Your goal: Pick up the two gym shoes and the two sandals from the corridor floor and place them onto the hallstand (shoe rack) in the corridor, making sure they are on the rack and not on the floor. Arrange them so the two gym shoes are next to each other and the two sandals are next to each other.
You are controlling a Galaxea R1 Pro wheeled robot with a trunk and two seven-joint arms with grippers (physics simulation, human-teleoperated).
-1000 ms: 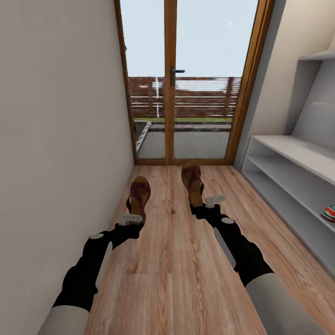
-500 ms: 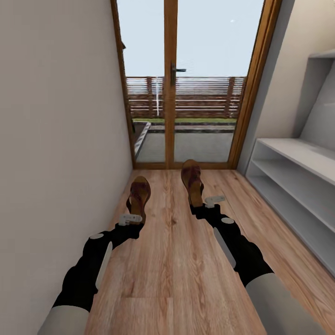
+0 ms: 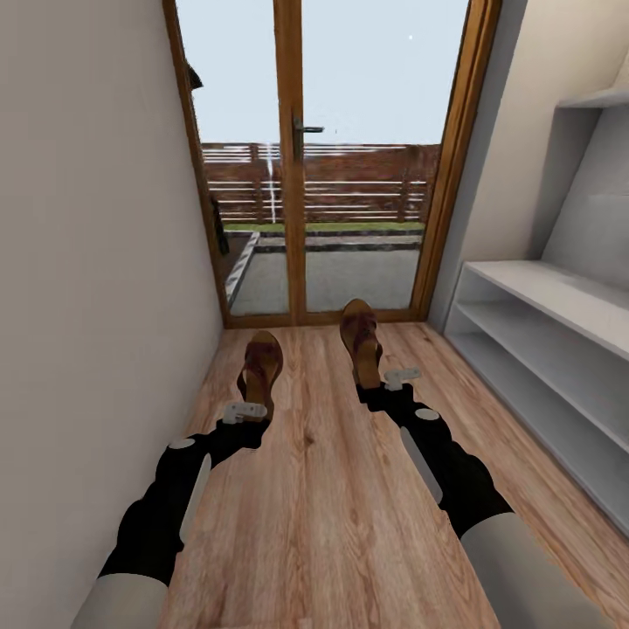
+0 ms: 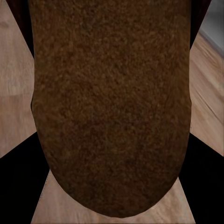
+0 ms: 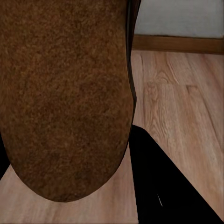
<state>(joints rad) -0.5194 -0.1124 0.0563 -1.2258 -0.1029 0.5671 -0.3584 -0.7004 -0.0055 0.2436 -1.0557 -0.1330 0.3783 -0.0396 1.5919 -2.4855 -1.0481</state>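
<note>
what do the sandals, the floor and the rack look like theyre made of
Sandals: brown leather, probably; the left wrist view shows a matte, grainy sole. Floor: light wood planks, with visible grain and seams. Rack: smooth pale grey panels, maybe painted board.

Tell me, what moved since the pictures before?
The robot drove forward and its view turned: the door, wall and hallstand slid sideways in the head view. Nothing was grabbed or let go. The left hand still holds one sandal, the right hand the other sandal.
</note>
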